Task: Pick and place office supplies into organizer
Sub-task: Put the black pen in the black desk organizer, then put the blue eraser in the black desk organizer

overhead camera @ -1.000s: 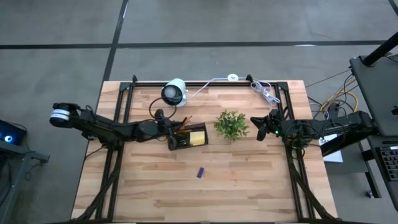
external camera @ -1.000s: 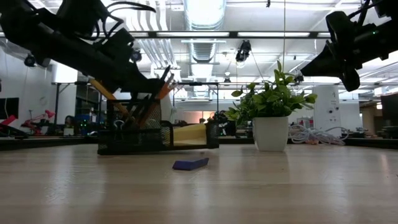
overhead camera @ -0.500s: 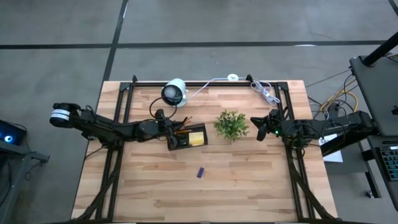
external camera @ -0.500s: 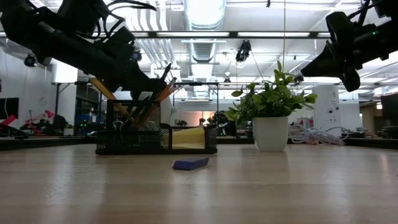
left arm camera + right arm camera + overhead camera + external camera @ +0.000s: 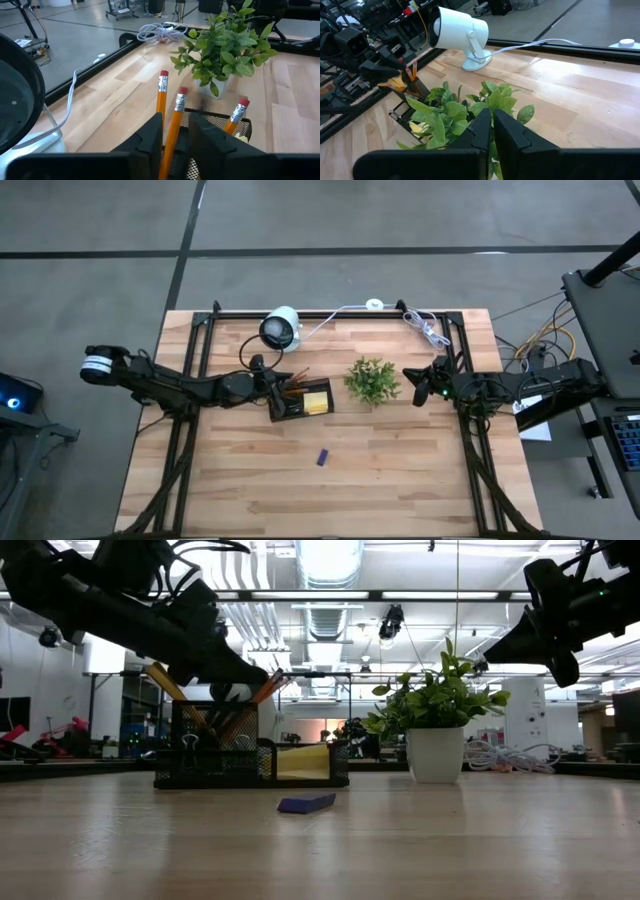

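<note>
The black mesh organizer (image 5: 290,411) stands on the table at mid-left, and a yellow sticky-note pad (image 5: 318,400) sits in its low tray. Several orange pencils (image 5: 161,95) lean in its tall cup (image 5: 215,740). My left gripper (image 5: 176,118) reaches level from the table's left to the cup's top. It is open, with one pencil between its fingers. A small blue piece (image 5: 322,457) lies flat on the table nearer the front edge. My right gripper (image 5: 410,380) hangs shut above the table, right of the plant. My left gripper has its two fingers on either side of the middle pencil's shaft (image 5: 173,131), below the eraser end. They come level from the table's left. The pencil leans in the cup with its lower end inside. Whether either finger touches it, I cannot tell.
A potted green plant (image 5: 372,380) stands just right of the organizer, between the two grippers. A white round camera-like device (image 5: 281,328) sits behind the organizer, and a white coiled cable (image 5: 425,328) lies at the far right. Bare wood stretches along the near half around the blue piece.
My left gripper has stayed at the cup's top, and its fingers have parted a little around the pencil. In the low view, a thin dark stick that stood up at its fingertips no longer shows. The organizer sits level.
</note>
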Robot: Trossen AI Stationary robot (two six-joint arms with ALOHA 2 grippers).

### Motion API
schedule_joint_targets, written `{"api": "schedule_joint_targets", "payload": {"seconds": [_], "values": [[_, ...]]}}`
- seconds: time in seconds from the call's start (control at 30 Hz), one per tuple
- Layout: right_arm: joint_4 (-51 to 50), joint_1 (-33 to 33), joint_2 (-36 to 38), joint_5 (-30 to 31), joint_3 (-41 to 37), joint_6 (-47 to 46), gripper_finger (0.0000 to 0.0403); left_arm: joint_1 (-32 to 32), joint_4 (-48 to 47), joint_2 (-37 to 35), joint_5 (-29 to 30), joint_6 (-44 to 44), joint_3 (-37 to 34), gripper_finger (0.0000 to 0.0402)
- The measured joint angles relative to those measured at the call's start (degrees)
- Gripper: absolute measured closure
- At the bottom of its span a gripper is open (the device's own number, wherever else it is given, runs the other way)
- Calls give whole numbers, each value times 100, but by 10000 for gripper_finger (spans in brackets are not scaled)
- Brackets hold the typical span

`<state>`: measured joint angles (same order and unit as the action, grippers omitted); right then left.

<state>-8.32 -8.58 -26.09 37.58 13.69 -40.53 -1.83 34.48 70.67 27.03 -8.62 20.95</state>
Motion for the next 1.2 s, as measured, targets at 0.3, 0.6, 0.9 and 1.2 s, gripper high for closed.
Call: {"api": "schedule_joint_targets", "payload": {"seconds": [0.3, 0.6, 0.9, 1.2], "values": [[0, 0, 0, 0, 0, 0, 390, 0, 144, 0, 0, 0, 0, 289], [0, 0, 0, 0, 0, 1, 390, -3, 1217, -150, -4, 2, 74, 288], [0, 0, 0, 0, 0, 2, 390, -4, 2761, -177, -515, -771, 74, 288], [-4, 0, 2, 1, 0, 22, 390, -7, 2952, -156, -1556, -1815, 78, 288]]}}
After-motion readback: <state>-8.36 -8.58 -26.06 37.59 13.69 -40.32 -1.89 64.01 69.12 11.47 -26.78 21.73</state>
